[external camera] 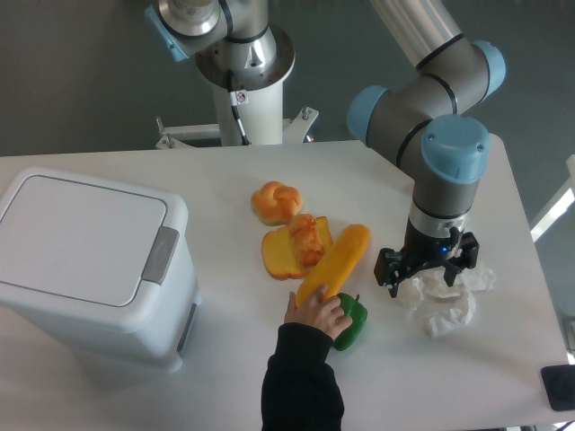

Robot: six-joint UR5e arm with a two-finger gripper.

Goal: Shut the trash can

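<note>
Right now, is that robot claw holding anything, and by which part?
Nothing is visibly held. The gripper hovers open over crumpled white paper; a person's hand grips the yellow baguette by its lower end.

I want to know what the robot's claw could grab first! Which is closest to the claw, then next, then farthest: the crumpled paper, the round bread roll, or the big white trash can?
From the gripper:
1. Crumpled paper, right beneath and beside it.
2. Round bread roll, mid-table, to the picture's left.
3. Trash can, at the table's far left end.
</note>
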